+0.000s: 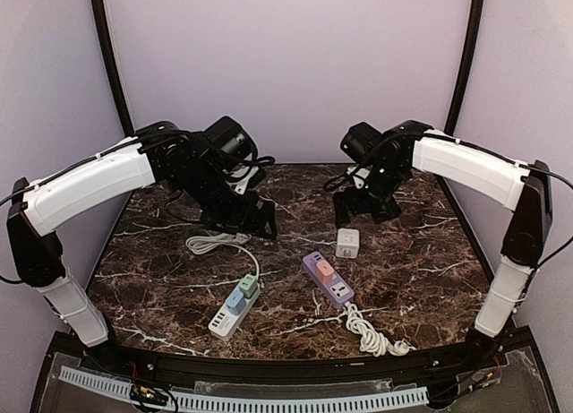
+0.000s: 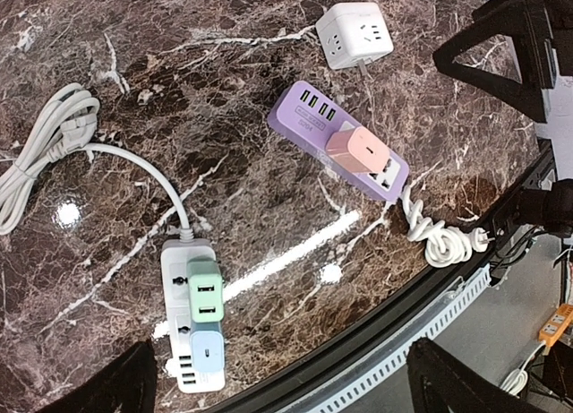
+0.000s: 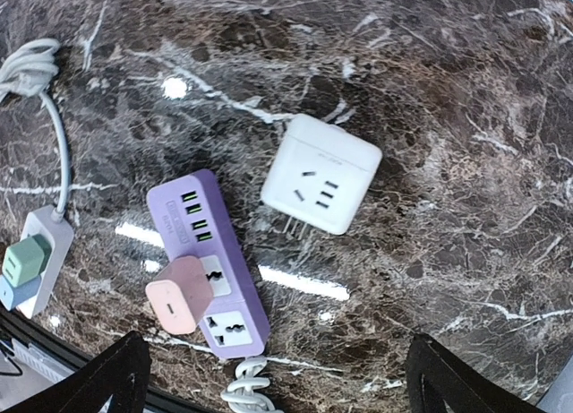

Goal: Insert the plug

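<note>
A white cube plug [image 3: 320, 174] lies loose on the marble table [image 3: 466, 207], its prongs showing at its near edge. It sits just behind the purple power strip [image 3: 224, 252], which carries a pink charger [image 3: 179, 295] in one socket. My right gripper [image 3: 277, 386] hangs open above them, holding nothing, with the cube [image 1: 347, 243] just in front of it [image 1: 365, 211] in the top view. My left gripper [image 1: 255, 220] hovers open and empty over the left half of the table, looking down at a white power strip [image 2: 176, 257].
The white power strip holds a green charger [image 2: 204, 290] and a blue charger [image 2: 207, 350]. Its cable coil [image 1: 210, 243] lies behind it. The purple strip's white cable [image 1: 372, 337] is bundled near the table's front edge [image 1: 295, 359].
</note>
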`<state>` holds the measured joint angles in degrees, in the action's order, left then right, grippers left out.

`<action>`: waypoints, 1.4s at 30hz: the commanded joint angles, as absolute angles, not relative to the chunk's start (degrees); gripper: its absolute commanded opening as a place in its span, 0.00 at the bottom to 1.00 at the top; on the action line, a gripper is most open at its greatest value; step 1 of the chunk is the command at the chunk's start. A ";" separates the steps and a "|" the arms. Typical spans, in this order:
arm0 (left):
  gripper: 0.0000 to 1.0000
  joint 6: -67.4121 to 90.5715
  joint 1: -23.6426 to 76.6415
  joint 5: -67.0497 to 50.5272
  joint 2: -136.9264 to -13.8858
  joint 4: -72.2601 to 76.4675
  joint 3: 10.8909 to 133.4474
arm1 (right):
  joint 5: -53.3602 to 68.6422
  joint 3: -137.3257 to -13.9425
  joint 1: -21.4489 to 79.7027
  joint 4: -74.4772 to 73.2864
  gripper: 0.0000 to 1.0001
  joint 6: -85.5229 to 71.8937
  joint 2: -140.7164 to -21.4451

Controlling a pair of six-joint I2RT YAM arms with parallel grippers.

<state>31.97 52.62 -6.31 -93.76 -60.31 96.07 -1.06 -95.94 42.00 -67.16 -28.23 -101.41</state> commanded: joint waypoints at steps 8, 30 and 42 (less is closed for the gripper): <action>0.96 35.52 52.43 -6.49 -93.44 -59.63 96.10 | 0.80 -95.70 38.76 -60.70 0.99 -38.94 -107.55; 0.95 30.80 52.00 5.48 -91.03 -56.60 97.14 | -2.84 -96.76 37.80 -58.05 0.92 -45.21 -115.77; 0.93 34.62 52.56 3.80 -104.45 -54.28 107.66 | -2.36 -95.72 32.68 -58.63 0.95 -41.33 -108.28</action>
<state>32.67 52.25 3.86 -99.35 -55.11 102.32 -1.28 -96.95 35.31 -58.37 -42.96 -113.95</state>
